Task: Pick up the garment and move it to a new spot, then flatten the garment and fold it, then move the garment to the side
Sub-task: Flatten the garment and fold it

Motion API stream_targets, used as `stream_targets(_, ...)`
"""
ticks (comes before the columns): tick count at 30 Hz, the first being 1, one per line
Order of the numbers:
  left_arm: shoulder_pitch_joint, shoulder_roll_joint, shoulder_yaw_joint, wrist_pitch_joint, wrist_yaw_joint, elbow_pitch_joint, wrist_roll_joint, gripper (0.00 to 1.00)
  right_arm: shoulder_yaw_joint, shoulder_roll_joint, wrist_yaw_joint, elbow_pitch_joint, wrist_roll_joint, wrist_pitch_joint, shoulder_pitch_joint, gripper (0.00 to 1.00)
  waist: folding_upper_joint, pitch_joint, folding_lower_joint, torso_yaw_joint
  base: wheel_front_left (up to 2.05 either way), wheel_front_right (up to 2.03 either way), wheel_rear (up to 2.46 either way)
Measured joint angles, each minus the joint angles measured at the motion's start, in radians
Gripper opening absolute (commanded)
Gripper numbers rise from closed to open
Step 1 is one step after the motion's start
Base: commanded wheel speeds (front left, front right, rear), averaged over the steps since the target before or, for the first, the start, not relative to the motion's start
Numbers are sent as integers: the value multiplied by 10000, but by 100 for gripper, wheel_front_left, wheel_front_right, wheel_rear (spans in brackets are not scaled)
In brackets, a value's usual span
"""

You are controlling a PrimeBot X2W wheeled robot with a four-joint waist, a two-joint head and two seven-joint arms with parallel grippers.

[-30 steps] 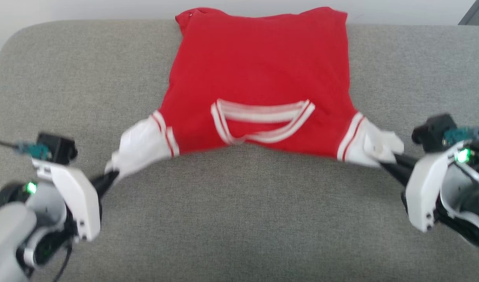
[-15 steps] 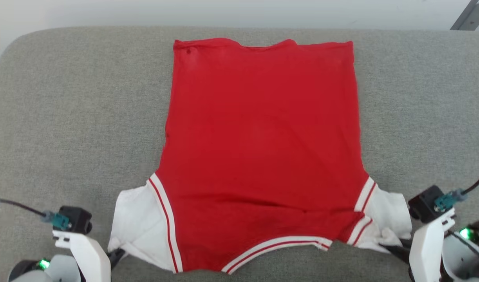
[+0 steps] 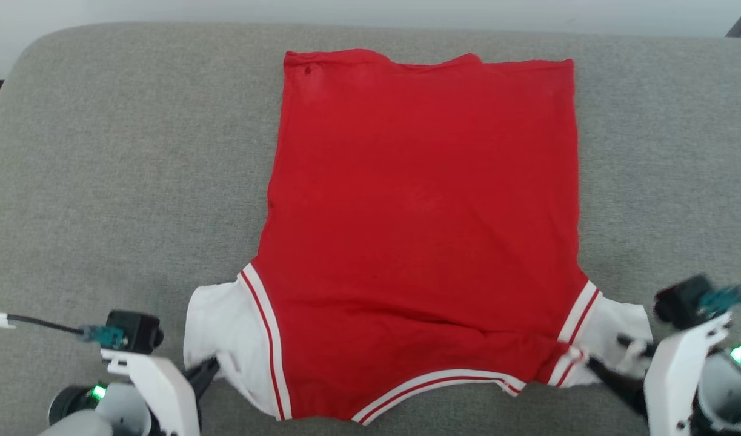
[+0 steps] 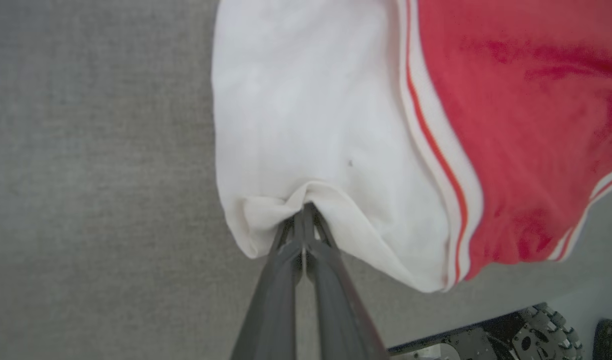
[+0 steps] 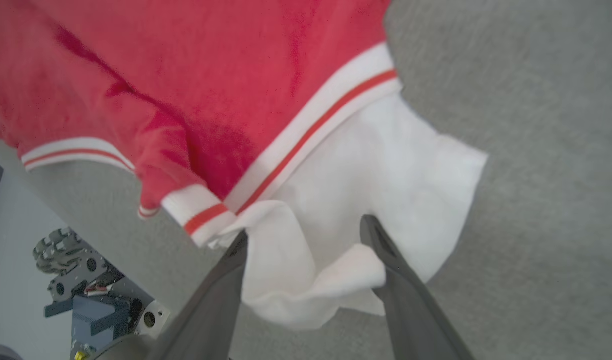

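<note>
"Red garment (image 3: 425,230) lies spread over the middle of the grey cushion (image 3: 103,181), plain face up, hem (image 3: 431,60) at the far end and collar trim (image 3: 431,384) toward us. So where do we stand?"

"We judge the flattening nearly done. The body is smooth, only slightly creased near the collar. Whether this is its new spot, we cannot tell."

"And our hands?"

"Our left gripper (image 4: 304,212) is clenched on the edge of the left sleeve (image 4: 311,110), with the cloth puckered at its tips. Our right gripper (image 5: 306,230) has its fingers spread wide, and the right sleeve (image 5: 386,165) is draped loose between them, pinched by neither."

"That sleeve looks rumpled, doubled over on itself."

"Yes, so we would smooth it first. The fold is not yet begun, and the move to the side comes after it."

"Room for that?"

"Enough, we think. The cushion is a woven grey fabric, padded, with a rounded far corner, and grey shows on both sides of the garment. A pale wall (image 3: 164,9) rises behind it. The collar lies close to the cushion's front edge, and beyond that edge the wrist views show our wheeled base (image 4: 526,335) on a pale floor (image 4: 586,295)."
</note>
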Motion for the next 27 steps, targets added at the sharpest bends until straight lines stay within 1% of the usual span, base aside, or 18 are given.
stream_targets(3, -236, -270, 188, -510, -159, -2, 113, 0, -654, 182, 0, -832, -311, 477, -198, 100, 0, 115, 0, 99, 0, 0, 0)
stream_targets(6, -437, -489, 240, -993, -276, 15, 491, 0, -1279, 650, 0, -1528, -663, 855, -693, 100, 0, 276, 0, 180, 0, 0, 0)
stream_targets(9, -666, -744, 265, -1333, -431, 67, 725, 0, -2011, 1327, 0, -1743, -1120, 1143, -1474, 100, 0, 461, 0, 293, 0, 0, 0)
stream_targets(11, -851, -930, 222, -1396, -525, 130, 849, 0, -2318, 1595, 0, -1659, -1590, 1179, -2227, 100, 0, 599, 0, 394, 0, 0, 0)
stream_targets(14, -1127, -1177, 222, -1544, -665, 222, 1014, 0, -2681, 1962, 0, -1011, -2138, 1083, -3463, 100, 0, 834, 0, 557, 0, 0, 0)
stream_targets(18, -1492, -1522, 165, -1559, -846, 384, 1191, 0, -2692, 2071, 0, 307, -2742, 928, -4994, 100, 0, 1157, 0, 828, 0, 0, 0)
stream_targets(22, -1869, -1858, 77, -1567, -1058, 616, 1352, 0, -2677, 1937, 0, 1908, -3185, 639, -6430, 100, 0, 1478, 0, 1171, 0, 0, 0)
stream_targets(27, -2322, -2309, -38, -1605, -1404, 955, 1486, 0, -2972, 1693, 0, 4178, -3799, 491, -8017, 100, 0, 1866, 1, 1664, 0, 0, 0)
